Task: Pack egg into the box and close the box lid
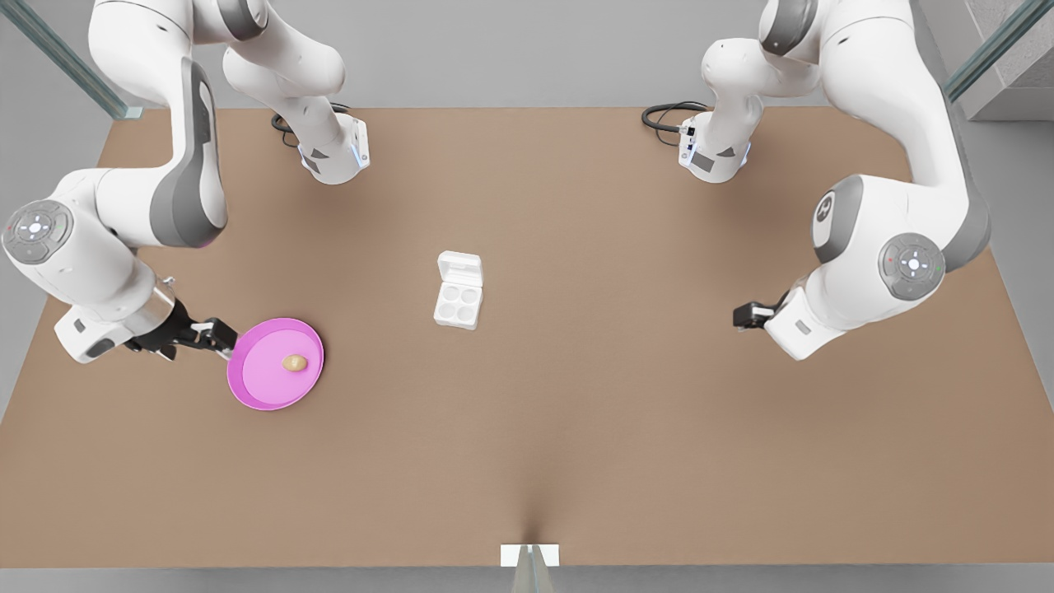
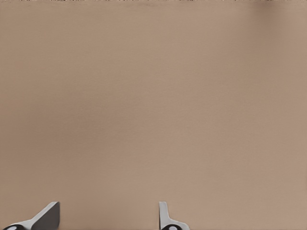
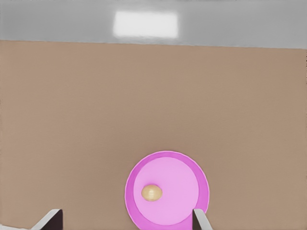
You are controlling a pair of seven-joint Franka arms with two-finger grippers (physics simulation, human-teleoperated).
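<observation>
Beside the round pink plate, the right end effector gapes wide, empty — a hasty descent could roll the small tan-brown egg; the left end effector, open, waits.

Bare brown tabletop stretches across the left wrist view, plain and evenly lit. Two grey fingertips of the left gripper poke in at the frame's edge, spread wide apart with nothing but table between them.
</observation>
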